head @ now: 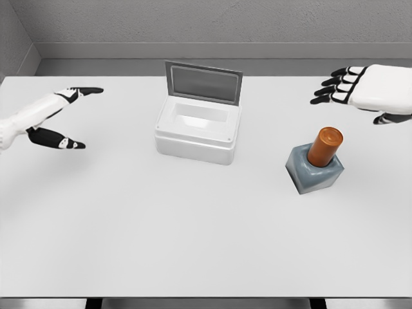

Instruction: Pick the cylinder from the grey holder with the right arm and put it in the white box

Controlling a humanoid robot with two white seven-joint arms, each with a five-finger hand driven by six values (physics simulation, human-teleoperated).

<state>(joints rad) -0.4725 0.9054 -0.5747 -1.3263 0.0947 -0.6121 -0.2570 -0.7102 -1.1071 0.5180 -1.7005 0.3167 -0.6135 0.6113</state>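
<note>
With the right hand [360, 90] spread wide and holding nothing, up beyond the orange cylinder [325, 146] that stood tilted in the grey holder [314, 172], 1 careless sideways reach risked tipping both before reaching the white box [196, 132].
</note>
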